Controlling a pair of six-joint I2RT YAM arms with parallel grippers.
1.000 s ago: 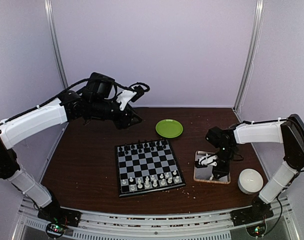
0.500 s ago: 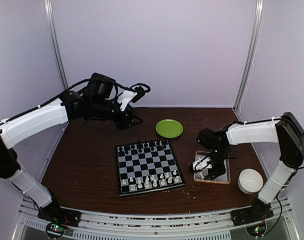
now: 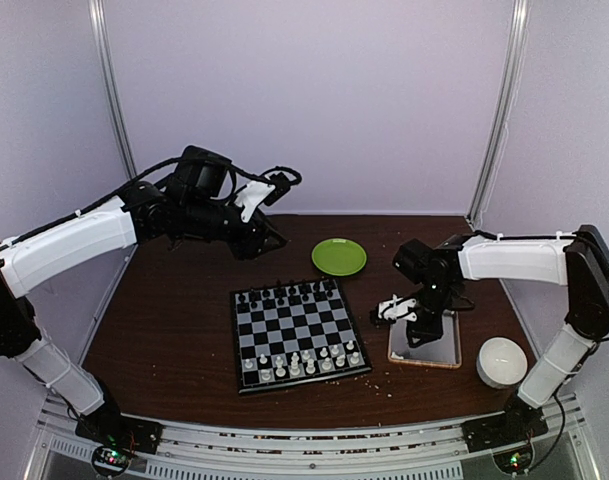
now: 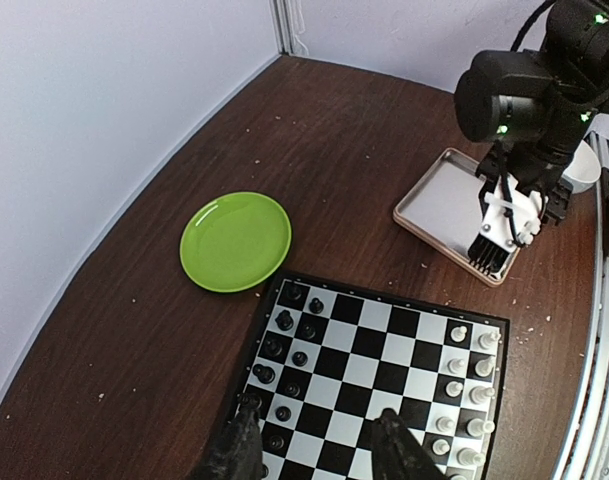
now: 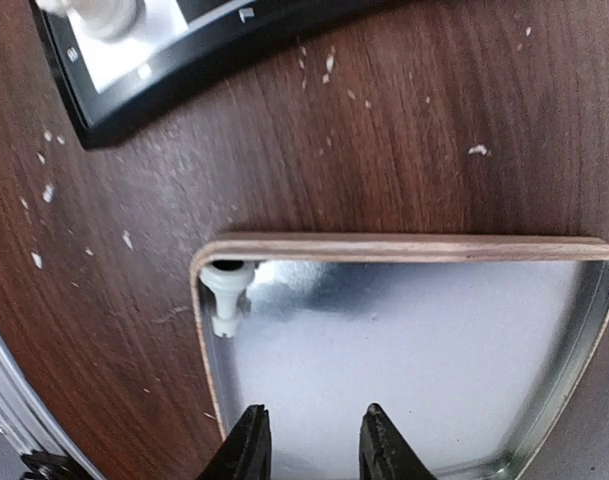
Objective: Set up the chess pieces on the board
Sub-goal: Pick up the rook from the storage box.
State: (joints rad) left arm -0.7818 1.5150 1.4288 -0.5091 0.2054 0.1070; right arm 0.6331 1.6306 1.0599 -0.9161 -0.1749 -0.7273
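Left fingers (image 4: 239, 450): apart, empty, tips only.
Right fingers (image 5: 246, 440): narrowly apart, empty, above tray (image 5: 404, 246).
Chess piece (image 5: 224, 292): white, lying in tray corner.
Board (image 5: 214, 55): corner only, right wrist view.

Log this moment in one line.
left gripper: open, empty, raised, pointing at board | right gripper: open, empty, over tray | white piece: lying in tray corner

Top external: high behind the arm bases, angled down over the whole surface (image 3: 164, 340). Left wrist: raised, looking down across board (image 4: 384, 350) to tray (image 4: 439, 200). Right wrist: close, straight down; shares that tray and a board corner with both.
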